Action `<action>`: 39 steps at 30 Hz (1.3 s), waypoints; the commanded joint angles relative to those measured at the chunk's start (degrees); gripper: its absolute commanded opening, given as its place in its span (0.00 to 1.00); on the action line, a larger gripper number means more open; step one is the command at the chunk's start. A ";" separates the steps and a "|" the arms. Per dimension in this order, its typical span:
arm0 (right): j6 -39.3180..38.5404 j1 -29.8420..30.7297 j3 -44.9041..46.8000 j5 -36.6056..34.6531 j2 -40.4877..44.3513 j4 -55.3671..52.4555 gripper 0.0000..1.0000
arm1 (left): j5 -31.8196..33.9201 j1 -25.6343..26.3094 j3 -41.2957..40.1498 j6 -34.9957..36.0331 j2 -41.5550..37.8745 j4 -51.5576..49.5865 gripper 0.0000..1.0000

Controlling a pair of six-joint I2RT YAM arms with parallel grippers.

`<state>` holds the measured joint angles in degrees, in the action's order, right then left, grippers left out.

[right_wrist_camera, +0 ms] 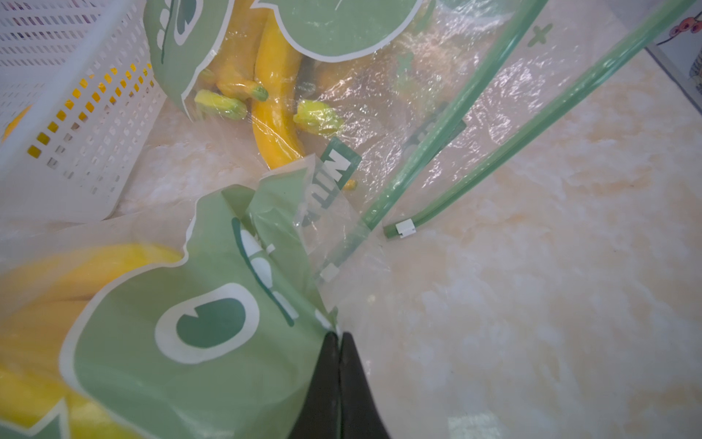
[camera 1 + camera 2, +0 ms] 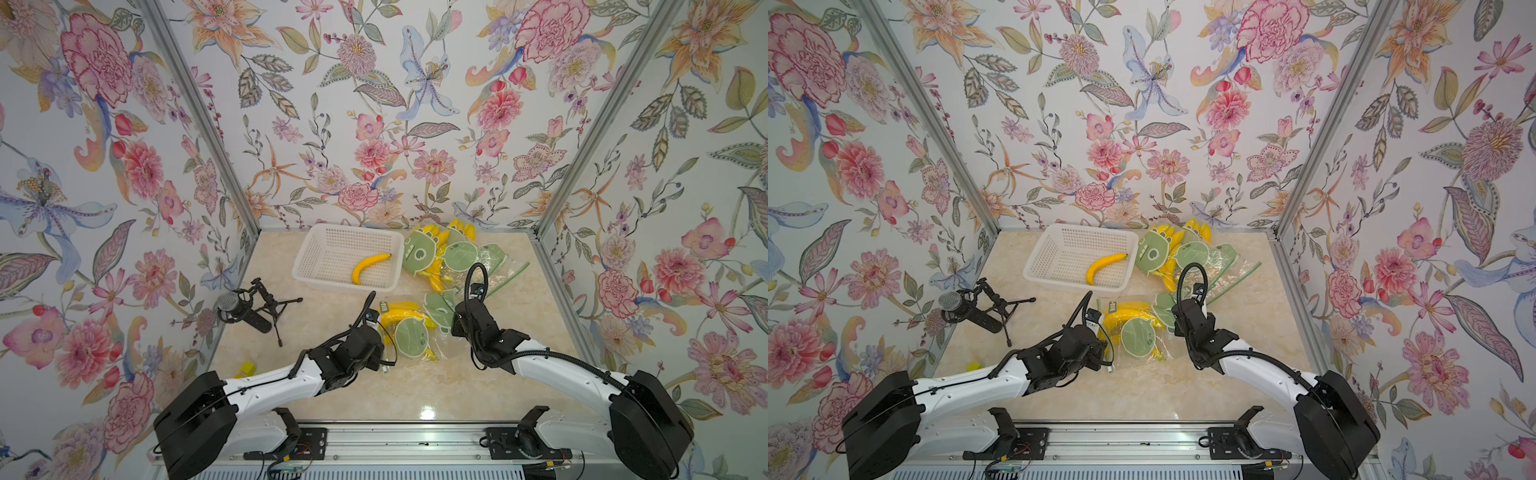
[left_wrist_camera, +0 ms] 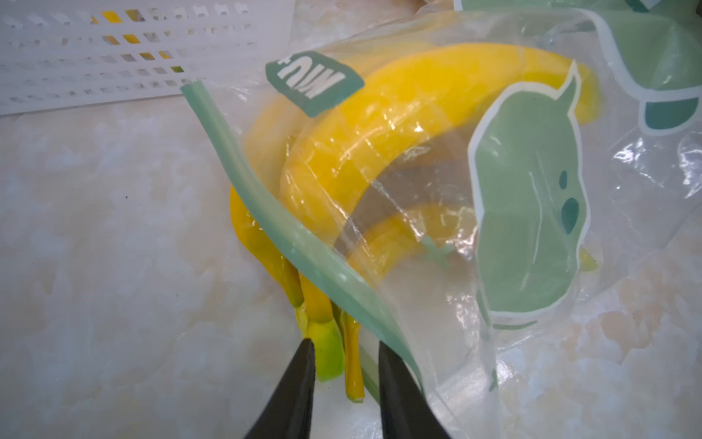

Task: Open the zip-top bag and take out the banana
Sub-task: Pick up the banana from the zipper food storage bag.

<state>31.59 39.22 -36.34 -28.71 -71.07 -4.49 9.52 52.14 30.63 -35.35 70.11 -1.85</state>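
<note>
A clear zip-top bag (image 2: 409,334) (image 2: 1138,334) with green cartoon prints lies at mid-table between my two arms. A bunch of yellow bananas (image 3: 380,125) is inside it. The green zip strip (image 3: 266,190) is parted, and the banana stems (image 3: 326,353) poke out of the mouth. My left gripper (image 3: 345,342) is at that mouth, its jaws narrowly apart and open around the stems. My right gripper (image 1: 338,334) is shut on the film at the bag's far edge (image 1: 266,342). In both top views the wrists hide the fingertips.
A white basket (image 2: 316,253) at the back holds one loose banana (image 2: 370,266). Beside it, behind the right arm, is a pile of other printed bags with bananas (image 2: 453,253), one with open zip strips (image 1: 456,114). A microphone on a stand (image 2: 249,307) and a yellow block (image 2: 248,368) sit at the left.
</note>
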 commanded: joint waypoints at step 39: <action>1.04 -0.36 -0.49 0.67 0.05 -0.43 0.00 | 5.51 0.80 7.33 3.75 11.57 -2.20 0.39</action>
<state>31.59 39.22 -36.34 -28.27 -71.26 -4.49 12.51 52.84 36.56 -33.15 79.68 -2.46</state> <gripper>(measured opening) 0.047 0.386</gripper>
